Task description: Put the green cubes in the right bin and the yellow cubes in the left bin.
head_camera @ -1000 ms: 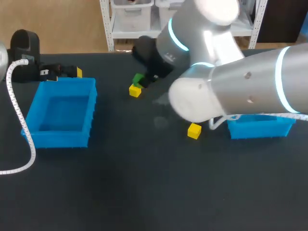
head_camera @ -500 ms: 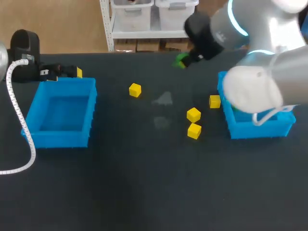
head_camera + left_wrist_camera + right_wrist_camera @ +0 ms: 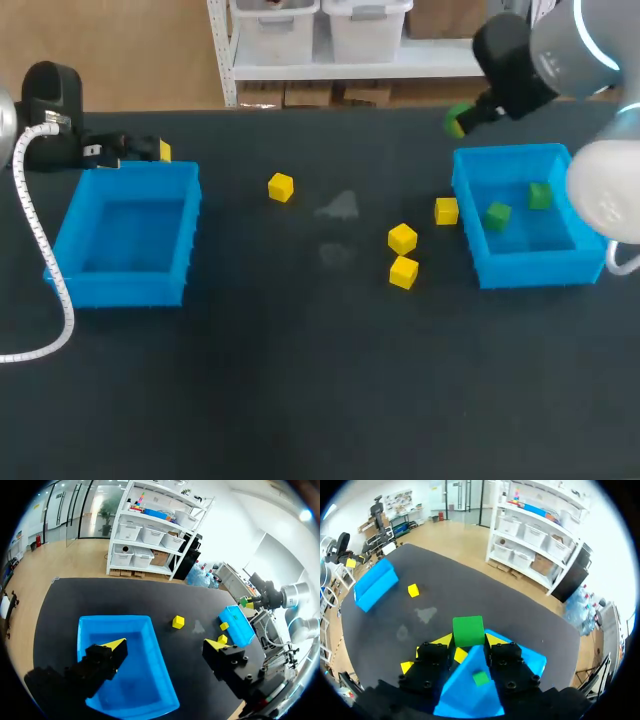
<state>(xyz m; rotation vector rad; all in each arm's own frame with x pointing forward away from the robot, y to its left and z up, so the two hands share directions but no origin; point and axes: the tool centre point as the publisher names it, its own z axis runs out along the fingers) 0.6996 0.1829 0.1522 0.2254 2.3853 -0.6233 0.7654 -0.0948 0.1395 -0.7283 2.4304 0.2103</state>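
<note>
Green cube [image 3: 468,630]: pinched in the right gripper [image 3: 468,641], upper right of the head view, just beyond the right bin [image 3: 530,272]; not yet dropped. Two green cubes [image 3: 498,215] already lie inside. Four yellow cubes [image 3: 402,238] lie mid-frame on the table [image 3: 300,380], unsorted. The left bin [image 3: 125,290] holds none. Left gripper [image 3: 165,645]: spread wide, empty, upper left.

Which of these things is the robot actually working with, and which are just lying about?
Job: green cube in the right gripper; two green cubes in the right bin; four yellow cubes on the table; left bin.
Lying about: white cable; pale smudges.
</note>
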